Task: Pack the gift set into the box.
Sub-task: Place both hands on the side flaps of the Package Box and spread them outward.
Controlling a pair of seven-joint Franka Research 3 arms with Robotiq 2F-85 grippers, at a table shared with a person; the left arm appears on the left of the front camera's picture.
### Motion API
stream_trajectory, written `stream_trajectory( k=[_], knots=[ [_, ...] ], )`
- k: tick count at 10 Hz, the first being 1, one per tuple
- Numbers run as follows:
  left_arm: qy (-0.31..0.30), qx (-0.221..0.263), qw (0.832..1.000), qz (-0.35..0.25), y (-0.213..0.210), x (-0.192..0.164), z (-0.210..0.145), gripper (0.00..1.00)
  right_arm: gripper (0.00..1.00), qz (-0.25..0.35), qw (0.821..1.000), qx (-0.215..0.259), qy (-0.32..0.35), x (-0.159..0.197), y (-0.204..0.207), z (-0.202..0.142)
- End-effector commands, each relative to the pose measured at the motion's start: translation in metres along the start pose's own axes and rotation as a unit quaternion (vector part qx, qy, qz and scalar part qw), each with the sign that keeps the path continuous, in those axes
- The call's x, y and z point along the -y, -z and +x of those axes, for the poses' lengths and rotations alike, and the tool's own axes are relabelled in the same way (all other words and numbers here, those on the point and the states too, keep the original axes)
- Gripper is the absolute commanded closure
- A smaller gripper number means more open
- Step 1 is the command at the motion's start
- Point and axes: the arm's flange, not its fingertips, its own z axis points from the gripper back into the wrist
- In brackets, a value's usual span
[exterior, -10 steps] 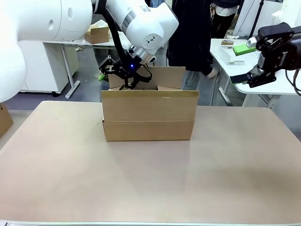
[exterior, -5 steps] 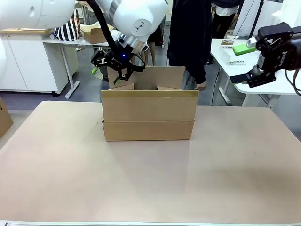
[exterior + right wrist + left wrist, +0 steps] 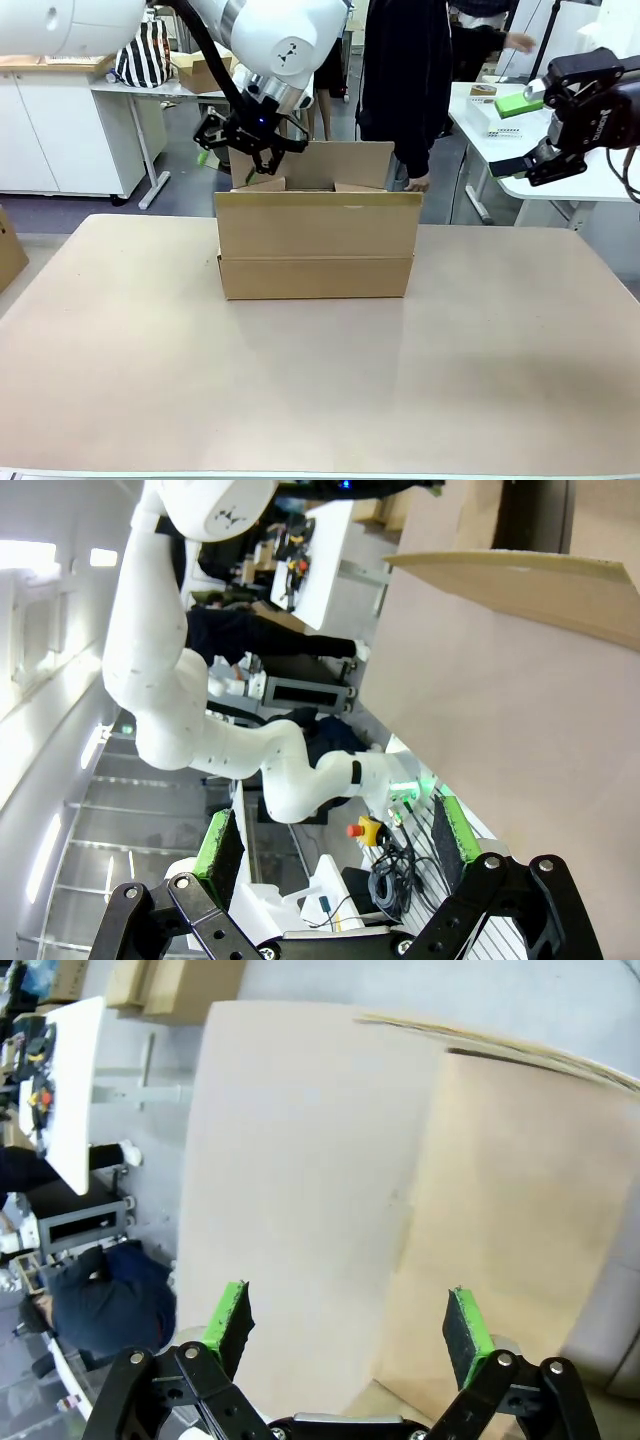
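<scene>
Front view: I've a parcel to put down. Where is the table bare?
Bare table in front of the box, plus strips at its left and right. Crowded only above its far left corner, where the left gripper hangs open.

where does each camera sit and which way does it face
Front view: fixed on the robot's side of the table, looking across the box at a person; left gripper and right gripper show.
Left wrist view: over the box's far side, looking down on its cardboard and the table; own open fingers at bottom.
Right wrist view: high at the right, rolled sideways, looking across the table at the left arm; own open fingers at bottom.
Shared: front and right wrist views both show box, table, left arm.
</scene>
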Motion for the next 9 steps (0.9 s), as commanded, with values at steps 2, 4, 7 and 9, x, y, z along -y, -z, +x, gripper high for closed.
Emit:
stream_trajectory(
  k=[2, 4, 7, 9],
  knots=[
    [0.044, 0.009, 0.996, -0.083, 0.003, 0.032, -0.013, 0.0, 0.0, 0.014, 1.0, 0.006, -0.013, 0.0, 0.002, 0.002],
    [0.075, 0.017, 0.993, -0.095, 0.001, 0.064, -0.015, 0.0, 0.0, 0.014, 1.0, 0.006, -0.013, 0.0, 0.002, 0.002],
    [0.097, 0.022, 0.993, -0.064, 0.011, 0.102, -0.014, 0.0, 0.0, 0.014, 1.0, 0.006, -0.013, 0.0, 0.002, 0.002],
    [0.096, 0.031, 0.994, -0.04, 0.023, 0.119, -0.011, 0.0, 0.0, 0.014, 1.0, 0.006, -0.013, 0.0, 0.002, 0.002]
  ],
)
